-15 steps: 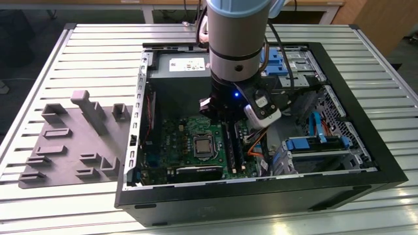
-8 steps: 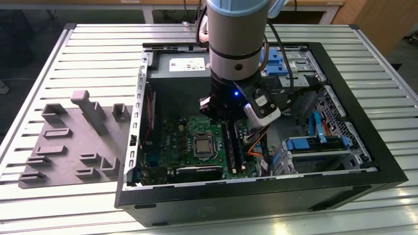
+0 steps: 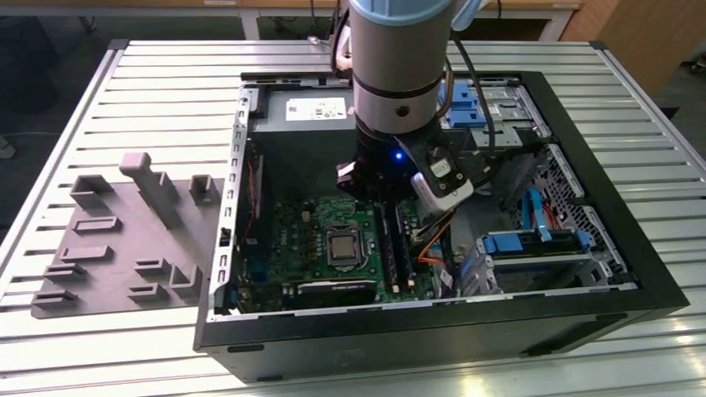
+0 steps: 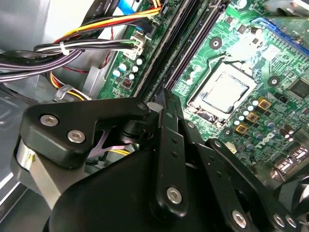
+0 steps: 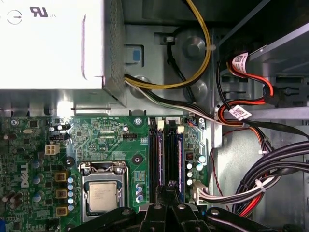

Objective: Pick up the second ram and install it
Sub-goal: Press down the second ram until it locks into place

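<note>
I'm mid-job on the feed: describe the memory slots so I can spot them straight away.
Find the open black computer case; inside lies the green motherboard with a square silver processor near its middle. Just to the exterior view's right of that processor run the memory slots: long, narrow, dark parallel strips, unlike the small squarish parts around them.

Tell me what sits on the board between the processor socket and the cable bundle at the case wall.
In the first wrist view, the memory slots lie between the processor socket and the cable bundle, with the gripper over them.
</note>
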Available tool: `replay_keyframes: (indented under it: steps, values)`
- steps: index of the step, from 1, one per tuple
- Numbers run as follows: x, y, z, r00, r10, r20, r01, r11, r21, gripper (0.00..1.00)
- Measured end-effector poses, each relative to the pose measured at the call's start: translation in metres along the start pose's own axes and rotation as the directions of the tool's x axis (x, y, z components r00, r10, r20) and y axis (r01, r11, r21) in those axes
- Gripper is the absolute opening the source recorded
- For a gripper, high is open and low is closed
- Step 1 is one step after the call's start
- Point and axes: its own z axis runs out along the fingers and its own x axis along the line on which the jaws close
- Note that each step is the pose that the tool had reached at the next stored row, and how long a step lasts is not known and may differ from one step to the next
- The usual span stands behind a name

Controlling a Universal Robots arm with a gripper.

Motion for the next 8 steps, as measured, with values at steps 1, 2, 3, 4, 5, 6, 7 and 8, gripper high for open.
replay_keyframes:
  steps: [1, 2, 3, 4, 5, 6, 7, 8]
  values:
    - [0.0, 0.0005, 0.0, 1.0, 0.0, 0.0, 0.0, 1.0, 0.0, 0.11]
    - [0.0, 0.001, 0.0001, 1.0, 0.0, 0.0, 0.0, 1.0, 0.0, 0.11]
    - [0.0001, 0.0015, 0.0002, 1.0, 0.0, 0.0, 0.0, 1.0, 0.0, 0.11]
    - [0.0001, 0.0019, 0.0003, 1.0, 0.0, 0.0, 0.0, 1.0, -0.0001, 0.11]
    - [0.0001, 0.0023, 0.0003, 1.0, 0.0, 0.0, 0.0, 1.0, 0.0, 0.11]
    - [0.0001, 0.0027, 0.0003, 1.0, 0.0, 0.0, 0.0, 1.0, 0.0, 0.11]
    - [0.0001, 0.0031, 0.0004, 1.0, 0.0, 0.0, 0.0, 1.0, 0.0, 0.11]
    - [0.0001, 0.0035, 0.0004, 1.0, 0.0, 0.0, 0.0, 1.0, 0.0, 0.11]
